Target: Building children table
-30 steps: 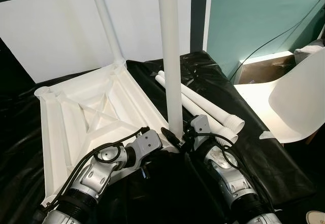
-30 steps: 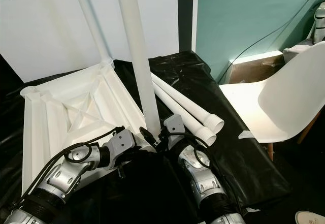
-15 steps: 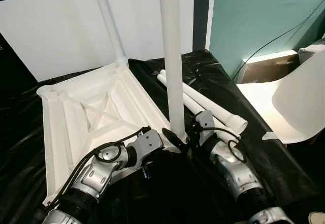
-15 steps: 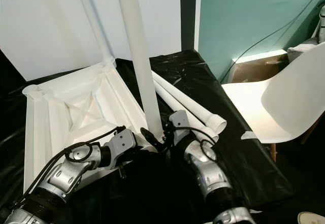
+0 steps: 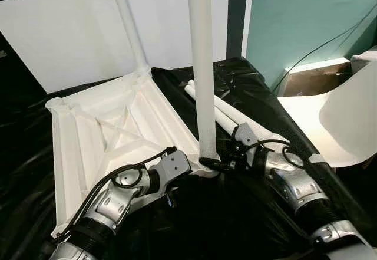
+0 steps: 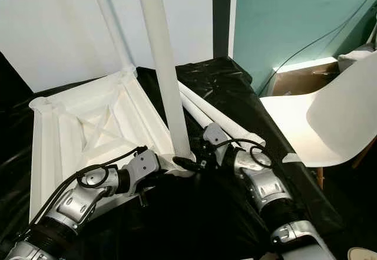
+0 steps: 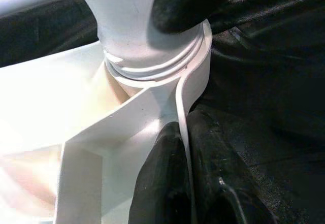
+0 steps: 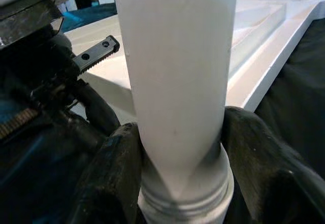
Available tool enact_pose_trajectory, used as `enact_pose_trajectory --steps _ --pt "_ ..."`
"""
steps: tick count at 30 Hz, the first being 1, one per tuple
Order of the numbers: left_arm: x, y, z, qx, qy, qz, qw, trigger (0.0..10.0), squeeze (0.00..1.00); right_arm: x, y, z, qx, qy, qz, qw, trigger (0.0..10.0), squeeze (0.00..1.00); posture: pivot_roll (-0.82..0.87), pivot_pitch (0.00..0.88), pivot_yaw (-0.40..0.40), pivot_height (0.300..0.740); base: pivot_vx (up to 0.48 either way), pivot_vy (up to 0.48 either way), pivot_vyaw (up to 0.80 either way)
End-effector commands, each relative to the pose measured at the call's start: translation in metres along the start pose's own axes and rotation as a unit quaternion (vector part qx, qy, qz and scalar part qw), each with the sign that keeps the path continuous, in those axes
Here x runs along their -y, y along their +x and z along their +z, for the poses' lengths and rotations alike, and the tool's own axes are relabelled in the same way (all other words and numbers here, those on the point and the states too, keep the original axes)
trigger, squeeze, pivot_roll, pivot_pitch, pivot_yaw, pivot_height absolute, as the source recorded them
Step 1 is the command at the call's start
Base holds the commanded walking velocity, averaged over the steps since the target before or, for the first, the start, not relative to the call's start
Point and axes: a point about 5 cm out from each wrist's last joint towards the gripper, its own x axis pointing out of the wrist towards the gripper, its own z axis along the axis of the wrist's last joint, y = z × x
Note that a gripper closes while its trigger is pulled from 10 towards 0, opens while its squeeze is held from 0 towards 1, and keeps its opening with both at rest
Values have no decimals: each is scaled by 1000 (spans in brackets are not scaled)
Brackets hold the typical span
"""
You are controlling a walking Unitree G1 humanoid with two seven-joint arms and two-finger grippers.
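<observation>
The white children's tabletop (image 5: 112, 130) lies upside down on a black-covered surface. One white leg (image 5: 128, 24) stands upright in its far corner socket. A second leg (image 5: 202, 65) stands upright in the near right corner socket (image 7: 152, 61). My right gripper (image 5: 212, 164) is shut on the base of this second leg, one black finger (image 8: 117, 163) on each side. My left gripper (image 7: 185, 178) is shut on the tabletop's thin rim just beside that socket. Two loose legs (image 5: 235, 114) lie side by side to the right of the tabletop.
A white moulded chair (image 5: 341, 112) stands to the right, close to the surface's edge. A white panel (image 5: 65, 36) leans against the back wall, with a teal wall (image 5: 300, 12) and a black cable beside it. Crinkled black sheeting (image 5: 23, 154) covers the whole surface.
My right forearm has swung out to the right while its gripper stayed on the base of the near leg. The left arm has held still on the rim.
</observation>
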Motion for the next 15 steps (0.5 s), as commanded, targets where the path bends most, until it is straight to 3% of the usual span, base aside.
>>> enact_pose_trajectory --steps 1,15 --pt "34 6 -49 -77 -77 -83 991 10000 0 3 -2 0 -12 1 6 1000 0 0 116 0 44 740 0 0 0" --pt "36 7 -50 -78 -77 -87 990 10000 0 -10 4 -5 7 19 -3 1000 0 0 115 0 46 740 0 0 0"
